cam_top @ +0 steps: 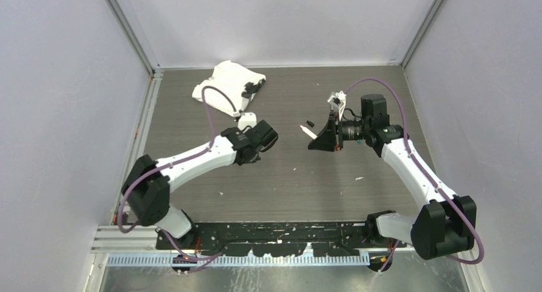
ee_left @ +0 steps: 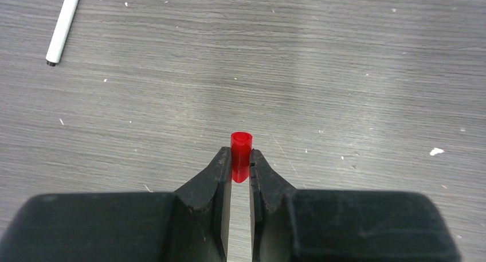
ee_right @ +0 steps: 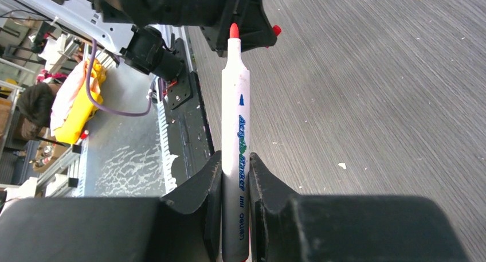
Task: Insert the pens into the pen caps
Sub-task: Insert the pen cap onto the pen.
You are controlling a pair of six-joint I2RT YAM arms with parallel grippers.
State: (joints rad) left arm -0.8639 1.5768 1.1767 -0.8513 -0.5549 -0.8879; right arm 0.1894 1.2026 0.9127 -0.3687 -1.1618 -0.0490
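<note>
My left gripper (ee_left: pixel 241 161) is shut on a small red pen cap (ee_left: pixel 241 150), open end pointing away from the jaws, held above the table. In the top view the left gripper (cam_top: pixel 259 137) is left of centre. My right gripper (ee_right: pixel 235 170) is shut on a white pen (ee_right: pixel 235 118) with a bare red tip (ee_right: pixel 234 30) aimed at the left gripper (ee_right: pixel 238 12), where the red cap (ee_right: pixel 277 30) shows. In the top view the right gripper (cam_top: pixel 317 140) holds the pen (cam_top: pixel 307 131) pointing left. Another white pen (ee_left: pixel 62 27) lies on the table.
A crumpled white cloth (cam_top: pixel 224 87) with dark items on it lies at the back left. A small black cap (cam_top: pixel 310 122) lies by the held pen. A white camera mount sits on the right gripper. White flecks (ee_left: pixel 436 152) dot the wood-grain table.
</note>
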